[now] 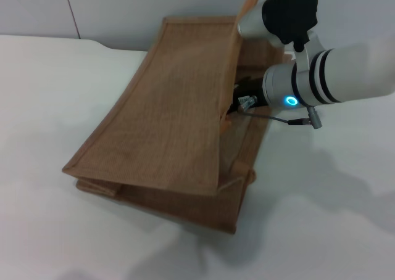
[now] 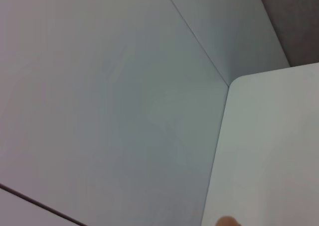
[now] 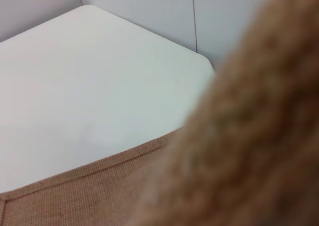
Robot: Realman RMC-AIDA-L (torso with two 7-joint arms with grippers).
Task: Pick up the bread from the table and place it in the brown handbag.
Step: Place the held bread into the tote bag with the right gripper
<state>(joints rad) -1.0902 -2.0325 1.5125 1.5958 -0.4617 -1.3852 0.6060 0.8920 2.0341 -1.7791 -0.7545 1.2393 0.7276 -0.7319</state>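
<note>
You can see only a bit of the bread, at the handbag's mouth; the large tan-brown woven handbag (image 1: 173, 119) lies on the plain white table (image 1: 49, 95), its upper panel lifted; your right gripper (image 1: 237, 102) reaches into its mouth, grip impossible to tell; the left arm is out of sight.
</note>
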